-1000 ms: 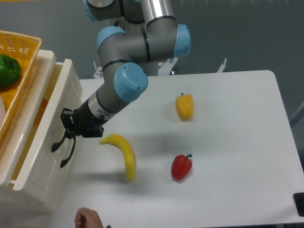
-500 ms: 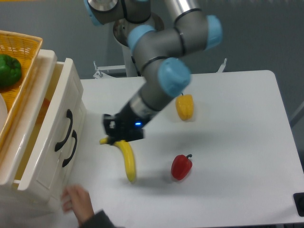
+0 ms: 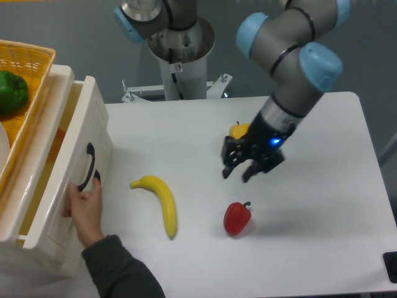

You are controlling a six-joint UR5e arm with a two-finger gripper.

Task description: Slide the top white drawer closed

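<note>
The top white drawer (image 3: 65, 167) stands pulled out at the left, its thick front panel with a black curved handle (image 3: 88, 166) facing right. A person's hand (image 3: 84, 208) rests on the front panel, just below the handle. My gripper (image 3: 238, 174) hangs over the middle of the table, far right of the drawer, above the red pepper (image 3: 236, 218). Its two fingers stand apart and hold nothing.
A yellow wicker basket (image 3: 22, 93) with a green pepper (image 3: 11, 92) sits on top of the drawer unit. A banana (image 3: 160, 202) lies between drawer and gripper. A yellow pepper (image 3: 237, 131) is partly hidden behind the gripper. The person's sleeve (image 3: 121, 270) reaches in from the bottom edge.
My arm swung right, from the drawer handle past the banana to the table's middle. The person's hand came up from the bottom edge onto the drawer front.
</note>
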